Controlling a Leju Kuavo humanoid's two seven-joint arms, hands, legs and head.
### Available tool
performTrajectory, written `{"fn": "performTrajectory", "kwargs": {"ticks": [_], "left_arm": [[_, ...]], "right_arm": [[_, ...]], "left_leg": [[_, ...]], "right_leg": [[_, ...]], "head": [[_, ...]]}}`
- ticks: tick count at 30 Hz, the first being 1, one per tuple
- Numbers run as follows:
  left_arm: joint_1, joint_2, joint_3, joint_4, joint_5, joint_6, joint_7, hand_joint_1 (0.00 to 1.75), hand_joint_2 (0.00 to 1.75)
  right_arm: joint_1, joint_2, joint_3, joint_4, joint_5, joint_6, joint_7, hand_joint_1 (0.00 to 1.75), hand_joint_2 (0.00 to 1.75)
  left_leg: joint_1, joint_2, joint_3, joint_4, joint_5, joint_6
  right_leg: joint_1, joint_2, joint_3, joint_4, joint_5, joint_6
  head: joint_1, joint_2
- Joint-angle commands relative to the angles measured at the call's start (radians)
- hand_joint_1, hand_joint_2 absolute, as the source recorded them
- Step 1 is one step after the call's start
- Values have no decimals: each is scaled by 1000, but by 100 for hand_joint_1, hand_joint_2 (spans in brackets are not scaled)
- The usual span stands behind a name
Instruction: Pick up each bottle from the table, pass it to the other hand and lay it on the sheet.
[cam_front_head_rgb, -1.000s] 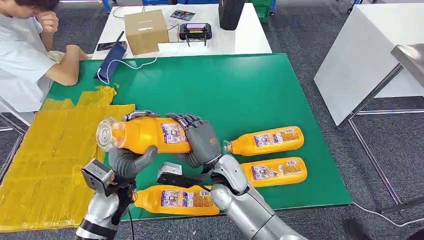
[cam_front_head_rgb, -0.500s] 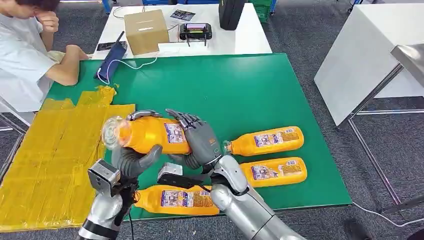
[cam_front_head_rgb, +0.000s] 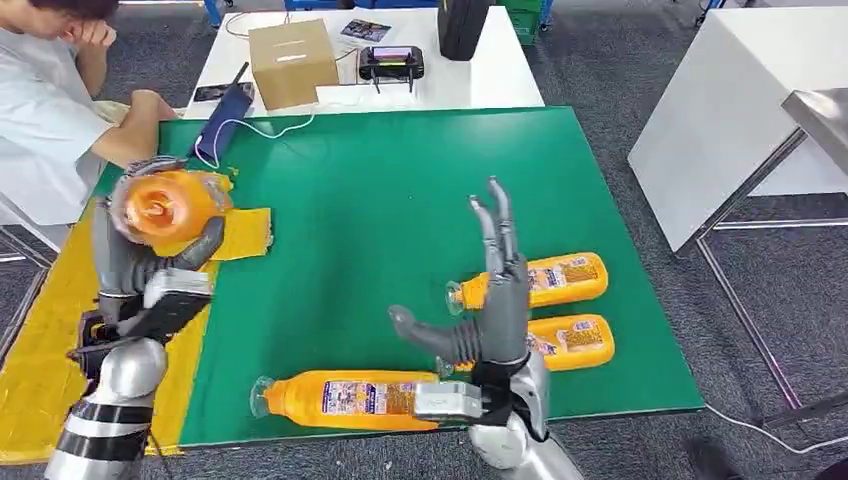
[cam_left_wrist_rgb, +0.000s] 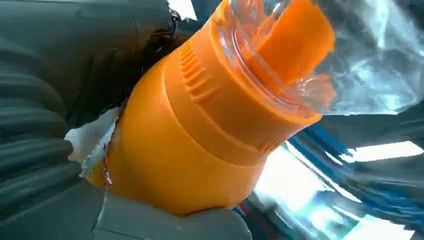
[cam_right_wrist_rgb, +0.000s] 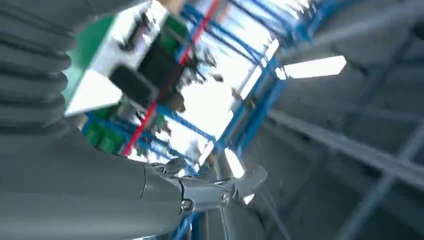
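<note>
Over yellow sheet (cam_front_head_rgb: 40, 380) | left robot hand (cam_front_head_rgb: 135, 255) grips orange bottle (cam_front_head_rgb: 165, 205), clear-capped

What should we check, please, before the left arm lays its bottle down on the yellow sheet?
1. Grip: the left robot hand holds the orange bottle around its body, cap end toward the head camera: ok.
2. Handover finished: the right robot hand holds nothing, fingers spread and pointing up: ok.
3. Position: in the head view the held bottle sits over the yellow sheet: ok.
4. Landing spot: the arm hides the sheet directly beneath the bottle: cannot tell.
5. Bystander: a person leans on the table corner beside the sheet, close to the bottle: not ok.
6. Remaining work: three bottles lie on the green mat: ok.
</note>
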Motion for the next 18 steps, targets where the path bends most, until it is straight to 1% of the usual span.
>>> {"fn": "performTrajectory", "kwargs": {"ticks": [1, 2, 3, 4, 5, 6, 7, 8, 9, 10, 11, 12, 13, 14, 15, 16, 17, 18], "left_arm": [[-27, 55, -20, 16, -186, 55, 58, 175, 175], [-26, 62, -31, 22, -268, 66, 83, 175, 175], [-28, 78, -57, 40, -443, 75, 133, 175, 175], [-35, 110, -81, 64, -625, 73, 184, 175, 175], [-85, 271, -219, 81, -625, 45, 332, 175, 175], [-277, 482, -666, 138, -625, -118, 675, 175, 175], [-289, 458, -727, 192, -625, -201, 652, 175, 175], [-287, 435, -727, 222, -625, -230, 618, 175, 175], [-339, 420, -823, 290, -625, -311, 637, 175, 175], [-332, 368, -817, 357, -625, -359, 612, 175, 175], [-327, 333, -797, 399, -625, -370, 598, 175, 175], [-334, 314, -804, 430, -625, -390, 605, 175, 175], [-339, 274, -796, 489, -625, -412, 610, 175, 175], [-345, 222, -761, 575, -625, -410, 596, 175, 175], [-354, 212, -763, 604, -625, -394, 596, 175, 175], [-353, 194, -738, 635, -625, -399, 593, 175, 175], [-353, 168, -692, 683, -625, -422, 587, 175, 175], [-362, 134, -634, 754, -624, -429, 563, 175, 175]], "right_arm": [[54, -56, -64, -181, -4, -4, -7, 0, 175], [49, -59, -59, -183, -3, -4, -11, 0, 175], [47, -63, -53, -204, 3, -4, -16, 0, 175], [39, -71, -39, -213, 13, -1, -20, 0, 175], [32, -75, -28, -218, 29, 8, -6, 0, 175], [27, -74, -16, -219, 49, 22, 16, 0, 175], [28, -75, -10, -218, 71, 38, 36, 0, 175], [29, -75, -7, -218, 84, 48, 47, 0, 175], [32, -77, 1, -215, 124, 71, 74, 0, 175], [35, -79, 8, -205, 155, 92, 95, 0, 175], [35, -80, 15, -199, 165, 101, 103, 0, 175], [35, -80, 20, -192, 174, 108, 108, 0, 175], [33, -78, 31, -175, 183, 117, 111, 0, 175], [27, -75, 44, -159, 199, 126, 119, 0, 175], [24, -73, 49, -151, 200, 121, 120, 0, 175], [20, -74, 57, -141, 207, 130, 124, 0, 175], [13, -77, 68, -130, 216, 148, 136, 0, 175], [5, -71, 78, -110, 219, 149, 142, 0, 175]], "left_leg": [[1, -4, 2, 1, -2, -1], [1, -3, 2, 1, -2, -1], [1, -4, 3, 1, -2, -1], [1, -4, 3, 1, -2, -1], [2, -5, 4, 1, -2, -2], [2, -6, 5, 1, -2, -2], [2, -5, 5, 0, -2, -2], [3, -16, -2, 3, 1, -2], [4, -19, -1, 4, 1, -2], [3, -17, 4, 1, 2, -3], [5, -12, 3, 0, 4, -4], [2, -2, 4, -4, 3, -5], [1, -2, 5, -7, 4, -5], [2, -4, 4, -3, 4, -4], [3, -6, 5, -1, 3, -4], [4, -6, 5, -1, 4, -4], [3, -2, 1, 0, 4, -4], [3, -1, 2, 0, 4, -4]], "right_leg": [[0, 4, 3, 0, -2, -1], [0, 4, 3, 0, -1, -1], [0, 6, 4, 0, -2, -2], [0, 6, 4, 0, -2, -2], [1, 6, 4, 1, -2, -2], [1, 8, 6, 1, -3, -3], [1, 8, 5, 0, -2, -3], [2, -7, 2, 3, -3, -3], [3, -8, 2, 4, -4, -4], [1, -10, -2, 1, -4, -2], [3, -3, -9, 0, -1, -4], [2, 5, -11, -3, 3, -6], [1, 8, -1, -5, 4, -6], [2, 4, 3, -2, 2, -6], [2, 5, 5, -1, 1, -7], [3, 4, 5, -1, 2, -6], [3, 5, -1, 1, 4, -7], [3, 9, 0, 0, 4, -7]], "head": [[0, 0], [0, 0], [0, 0], [0, 0], [0, 0], [0, 0], [0, 0], [0, 0], [1, 0], [2, 0], [1, 0], [0, 0], [-4, 0], [-2, 0], [-3, 0], [-2, 0], [-2, 0], [-2, 0]]}}
